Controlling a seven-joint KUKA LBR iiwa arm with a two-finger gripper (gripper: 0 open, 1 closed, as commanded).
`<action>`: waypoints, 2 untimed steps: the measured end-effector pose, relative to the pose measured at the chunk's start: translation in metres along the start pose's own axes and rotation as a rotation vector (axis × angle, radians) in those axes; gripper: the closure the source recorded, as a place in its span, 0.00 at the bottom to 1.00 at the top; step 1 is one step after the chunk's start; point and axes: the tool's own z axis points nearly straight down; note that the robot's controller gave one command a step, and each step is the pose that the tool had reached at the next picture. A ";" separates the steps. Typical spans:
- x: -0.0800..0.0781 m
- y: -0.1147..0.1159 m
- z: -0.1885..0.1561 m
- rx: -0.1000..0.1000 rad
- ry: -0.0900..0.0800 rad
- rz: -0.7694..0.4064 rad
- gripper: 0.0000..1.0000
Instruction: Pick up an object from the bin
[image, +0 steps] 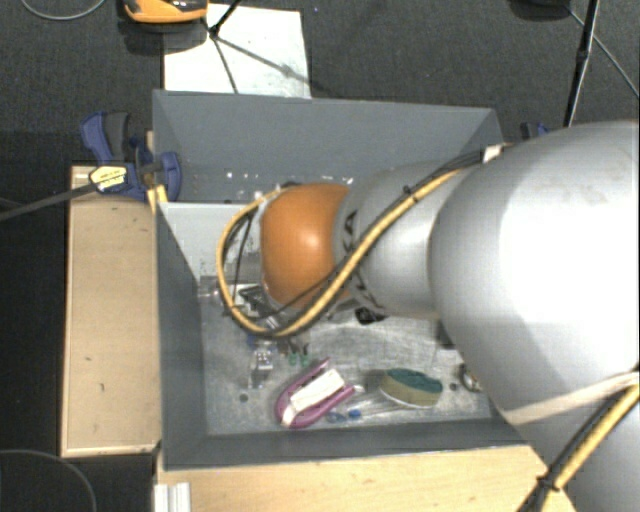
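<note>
Your grey bin (183, 340) holds only a few loose things, and most of them lie along the front of its floor. Nearest the middle is a curved pink and white piece (313, 394), a looped strap-like shape with a white face and a pink-purple edge, lying flat and slanting up toward the right. Just beyond its right end are a few small blue bits (345, 413); they are too small for you to tell what they are. Further right, a little apart from them, is a flat round green disc (411, 386) with a pale rim, lying close under the arm (530, 290). The arm reaches in from the right and covers much of the bin, with its orange cover (300, 240) over the back-left part of the floor and a yellow and black cable (285, 325) looping below that cover. The gripper (263, 362) hangs low beneath the cover, over the left part of the floor and behind the pink and white piece, the thing nearest to it. You cannot tell whether the gripper is wide or narrow, nor whether it touches the piece.
</note>
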 end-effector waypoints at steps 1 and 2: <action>-0.045 -0.036 -0.046 0.003 0.000 0.311 0.00; -0.036 -0.024 -0.020 -0.001 -0.008 0.347 0.00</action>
